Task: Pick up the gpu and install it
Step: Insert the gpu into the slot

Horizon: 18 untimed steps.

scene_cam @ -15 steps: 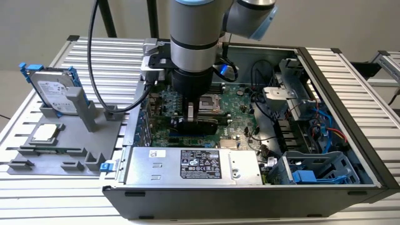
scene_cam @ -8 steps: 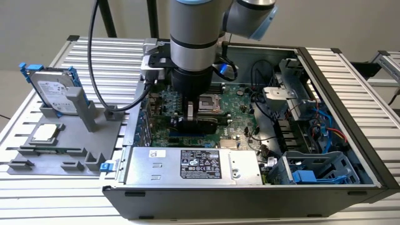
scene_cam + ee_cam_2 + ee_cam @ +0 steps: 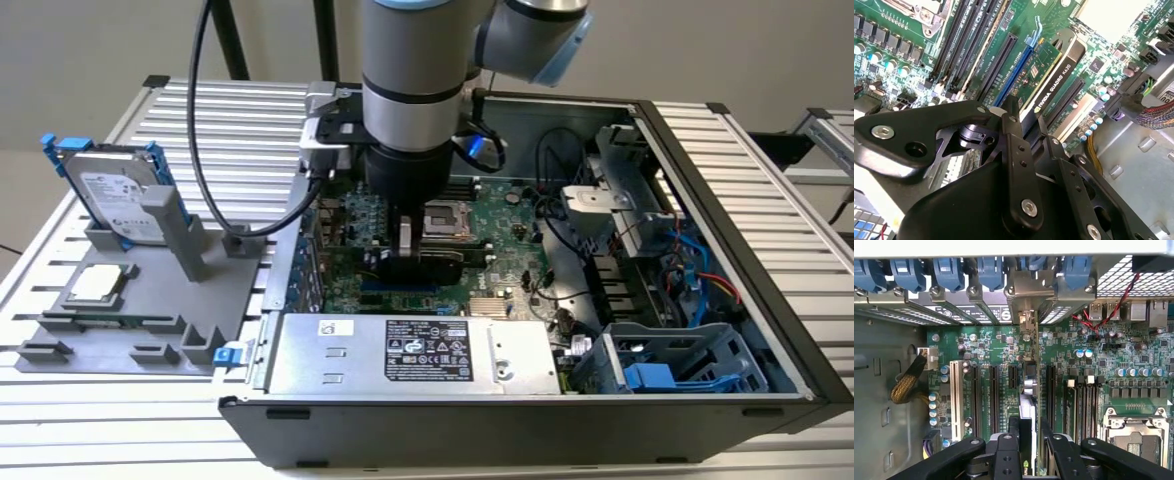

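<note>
Gripping the gpu [image 3: 1051, 82] edge-on, the pincer [image 3: 1026, 122] has both fingers clamped on the card's top edge. Card stands upright over the motherboard [image 3: 514, 215] inside the open case [image 3: 747, 250], lined up along the slots just beside the blue slot [image 3: 1016, 67]; whether it is seated cannot be told. In the first wrist view the gpu [image 3: 1030, 410] runs toward the rear bracket [image 3: 1026, 290]. Arm [image 3: 414, 90] reaches straight down. On the bench [image 3: 240, 120], a hard drive [image 3: 114, 195] stands in a grey holder [image 3: 134, 300].
</note>
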Tool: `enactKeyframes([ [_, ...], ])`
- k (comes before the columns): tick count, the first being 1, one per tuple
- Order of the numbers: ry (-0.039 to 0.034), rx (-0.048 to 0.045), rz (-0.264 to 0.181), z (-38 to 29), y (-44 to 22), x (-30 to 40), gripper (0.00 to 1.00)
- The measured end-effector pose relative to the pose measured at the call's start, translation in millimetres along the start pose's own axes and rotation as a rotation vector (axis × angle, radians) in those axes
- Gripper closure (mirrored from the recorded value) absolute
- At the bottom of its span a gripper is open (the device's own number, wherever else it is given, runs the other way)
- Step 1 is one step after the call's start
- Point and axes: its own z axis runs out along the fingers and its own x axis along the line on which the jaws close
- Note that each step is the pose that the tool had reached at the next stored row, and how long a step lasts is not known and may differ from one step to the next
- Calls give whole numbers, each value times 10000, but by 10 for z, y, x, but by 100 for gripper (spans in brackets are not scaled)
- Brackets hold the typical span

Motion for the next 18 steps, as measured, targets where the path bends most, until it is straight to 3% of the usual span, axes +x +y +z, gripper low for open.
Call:
enactKeyframes([
  [18, 3, -2, 1, 44, 7, -17, 100],
])
